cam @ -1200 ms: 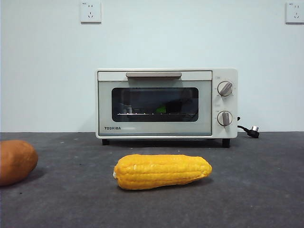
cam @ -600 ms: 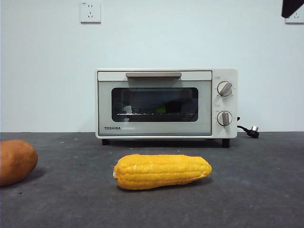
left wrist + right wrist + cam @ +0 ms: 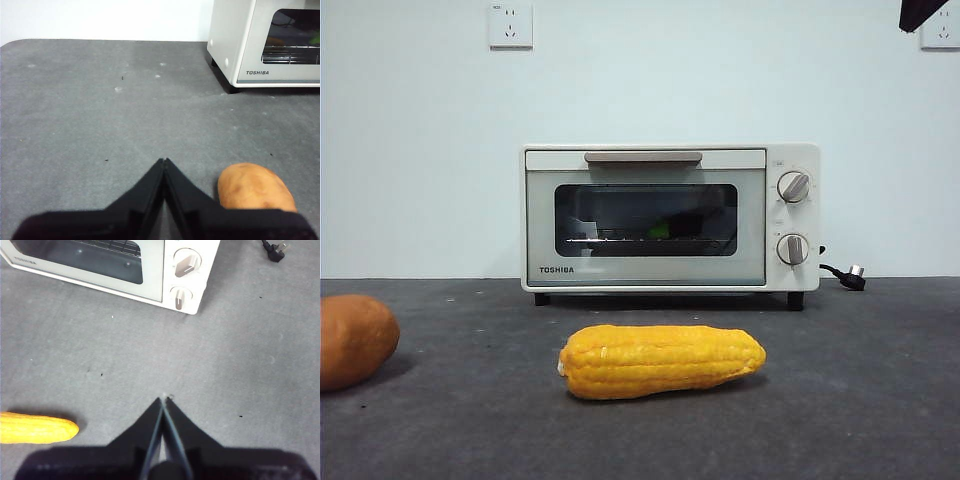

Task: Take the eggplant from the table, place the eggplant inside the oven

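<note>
The cream-white oven [image 3: 670,216] stands at the back of the dark grey table [image 3: 860,380] with its glass door closed. Behind the glass, on the wire rack, a bright green bit of the eggplant [image 3: 660,231] shows; its dark body is hard to make out. That green bit also shows at the edge of the left wrist view, eggplant [image 3: 315,37]. My left gripper [image 3: 164,161] is shut and empty over the table, near the potato-like vegetable. My right gripper [image 3: 163,400] is shut and empty above the table, in front of the oven's knobs [image 3: 186,264].
A yellow corn cob [image 3: 662,360] lies in front of the oven. An orange-brown potato-like vegetable [image 3: 355,340] sits at the left edge. The oven's plug [image 3: 853,275] lies at its right. A black arm tip [image 3: 920,12] shows at the top right corner.
A black arm tip has come into the front view's top right corner and shifted slightly left. The oven, corn and potato-like vegetable have not moved.
</note>
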### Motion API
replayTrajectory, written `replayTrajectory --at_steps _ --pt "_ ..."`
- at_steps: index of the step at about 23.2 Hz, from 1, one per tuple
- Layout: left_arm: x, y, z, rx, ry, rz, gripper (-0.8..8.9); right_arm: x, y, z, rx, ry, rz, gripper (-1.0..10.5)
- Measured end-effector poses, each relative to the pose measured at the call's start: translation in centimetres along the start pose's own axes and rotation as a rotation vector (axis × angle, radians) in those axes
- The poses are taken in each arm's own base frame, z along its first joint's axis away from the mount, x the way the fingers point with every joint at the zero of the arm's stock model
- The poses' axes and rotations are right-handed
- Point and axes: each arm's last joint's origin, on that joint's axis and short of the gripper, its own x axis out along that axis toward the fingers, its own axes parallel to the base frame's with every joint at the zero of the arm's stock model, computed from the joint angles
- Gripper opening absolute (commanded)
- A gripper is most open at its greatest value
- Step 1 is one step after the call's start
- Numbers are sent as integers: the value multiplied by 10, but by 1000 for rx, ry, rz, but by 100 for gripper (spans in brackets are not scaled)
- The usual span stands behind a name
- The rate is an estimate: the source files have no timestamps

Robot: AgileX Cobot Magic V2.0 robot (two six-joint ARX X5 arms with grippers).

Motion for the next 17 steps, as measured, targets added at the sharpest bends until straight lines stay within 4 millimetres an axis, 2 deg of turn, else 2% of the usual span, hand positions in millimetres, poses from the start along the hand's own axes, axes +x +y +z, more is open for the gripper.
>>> replayTrajectory --at_steps 9,12,13,15,17 --pt "1 0 -1 -6 8 0 -4 0 0 0 0 0 4 1" --pt "1 0 -1 -6 8 0 -4 -3 -4 -1 -3 -7 -48 1" --pt "1 0 0 -6 8 0 -4 -8 -5 -2 -12 -21 -74 1" --pt "1 0 0 -6 8 0 -4 -33 -8 -9 -14 -95 -90 1" --pt "1 0 0 -6 8 0 -4 -70 -12 -22 -19 -218 -97 1"
